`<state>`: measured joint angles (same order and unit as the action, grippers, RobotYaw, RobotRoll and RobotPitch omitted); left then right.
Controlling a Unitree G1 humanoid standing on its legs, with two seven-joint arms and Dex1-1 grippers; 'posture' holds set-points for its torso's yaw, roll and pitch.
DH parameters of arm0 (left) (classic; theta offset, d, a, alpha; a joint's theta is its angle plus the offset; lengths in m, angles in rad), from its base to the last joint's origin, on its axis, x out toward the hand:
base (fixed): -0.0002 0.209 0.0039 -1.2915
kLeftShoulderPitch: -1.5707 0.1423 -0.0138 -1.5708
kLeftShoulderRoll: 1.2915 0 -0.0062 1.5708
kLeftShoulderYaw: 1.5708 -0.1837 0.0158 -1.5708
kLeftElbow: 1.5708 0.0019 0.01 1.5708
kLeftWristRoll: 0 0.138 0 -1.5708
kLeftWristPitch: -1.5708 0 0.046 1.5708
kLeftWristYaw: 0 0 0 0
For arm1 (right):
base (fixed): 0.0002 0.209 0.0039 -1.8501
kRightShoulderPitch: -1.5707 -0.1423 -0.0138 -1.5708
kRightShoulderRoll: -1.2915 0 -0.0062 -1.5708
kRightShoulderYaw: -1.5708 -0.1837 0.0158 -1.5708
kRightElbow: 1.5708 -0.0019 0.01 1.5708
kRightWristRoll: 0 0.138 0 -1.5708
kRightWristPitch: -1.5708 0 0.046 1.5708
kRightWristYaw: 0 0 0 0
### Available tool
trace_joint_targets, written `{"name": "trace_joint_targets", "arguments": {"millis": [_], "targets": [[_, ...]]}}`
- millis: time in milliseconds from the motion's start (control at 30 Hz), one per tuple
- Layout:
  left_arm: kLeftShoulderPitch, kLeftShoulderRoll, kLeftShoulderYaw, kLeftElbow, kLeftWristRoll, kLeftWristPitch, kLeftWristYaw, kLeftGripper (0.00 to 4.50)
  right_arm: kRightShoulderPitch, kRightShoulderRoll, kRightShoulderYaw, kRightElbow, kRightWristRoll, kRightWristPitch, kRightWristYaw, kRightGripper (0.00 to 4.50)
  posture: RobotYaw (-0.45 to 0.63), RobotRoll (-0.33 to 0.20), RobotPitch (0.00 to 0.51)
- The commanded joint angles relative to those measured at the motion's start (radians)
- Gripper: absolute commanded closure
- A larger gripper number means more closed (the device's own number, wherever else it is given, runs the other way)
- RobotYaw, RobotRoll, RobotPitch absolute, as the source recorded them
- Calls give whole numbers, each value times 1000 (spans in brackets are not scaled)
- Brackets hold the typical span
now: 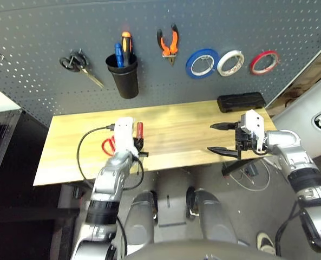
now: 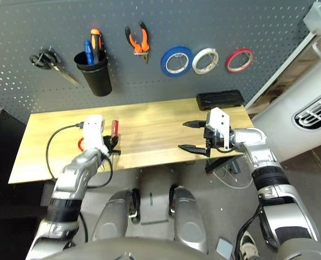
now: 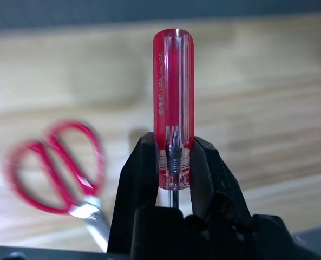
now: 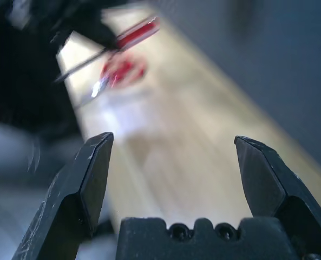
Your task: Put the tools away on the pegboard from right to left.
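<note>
Left gripper (image 1: 141,144) is closed around the red-handled slim screwdriver (image 1: 139,130), as the head camera shows; both are above the wooden table (image 1: 176,124), near the red-handled scissors (image 1: 109,145). Right gripper (image 1: 210,138) stands wide, with nothing between its fingers. On the pegboard (image 1: 149,81) hang, from robot's right to left, the thin red tape ring (image 1: 252,64), the white tape roll (image 1: 223,64), the blue tape roll (image 1: 191,64), the orange-and-black-handled pliers (image 1: 175,38), the black cup (image 1: 126,84) with tools inside, and the black-handled scissors (image 1: 71,62).

In the left wrist view, small pale letters run along the screwdriver's handle; I believe they read "LAOA", but the print is faint. This handle is partly solid red, partly transparent, with long ridges and a rounded end. Inside its clear part one sees the metal, which continues as a thin shaft. Two black fingers press the handle's lower end, one from each side.

In the right wrist view, the screwdriver is slanted, its red handle reaching out beyond the left gripper. Below it the scissors lie on the table.
</note>
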<state>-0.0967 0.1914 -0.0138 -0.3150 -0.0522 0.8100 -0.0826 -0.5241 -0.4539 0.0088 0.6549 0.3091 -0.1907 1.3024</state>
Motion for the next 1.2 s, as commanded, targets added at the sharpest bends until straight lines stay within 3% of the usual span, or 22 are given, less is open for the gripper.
{"name": "trace_joint_targets", "arguments": {"millis": [33, 200, 367, 533, 767, 933, 1200], "targets": [[26, 11, 28, -102, 14, -3, 16, 3667, -26, 6, -51, -8, 62, 43, 14, 0, 92, 0, 124], [-4, 48, 43, -194, 38, -33, 18, 3667, -52, 10, -100, -70, 138, 111, 23, 0, 102, 0, 108], [-141, 48, 86, -263, 28, 22, 47, 3667, -51, -43, -132, -187, 208, 259, 45, 0, 105, 0, 96], [-227, 102, 62, -285, 34, 6, 10, 3667, -43, -95, -132, -265, 240, 355, 82, 0, 99, 0, 85], [-349, 61, 66, -283, 22, 2, 29, 3667, -40, -120, -153, -323, 275, 422, 87, 0, 94, 0, 76], [-554, 31, 103, -136, 46, -113, 99, 3667, -55, -132, -157, -290, 254, 377, 93, 0, 80, 0, 69], [-698, 51, 160, 83, 39, -275, 117, 3667, -43, -135, -173, -293, 263, 380, 77, 0, 62, 0, 66]]}}
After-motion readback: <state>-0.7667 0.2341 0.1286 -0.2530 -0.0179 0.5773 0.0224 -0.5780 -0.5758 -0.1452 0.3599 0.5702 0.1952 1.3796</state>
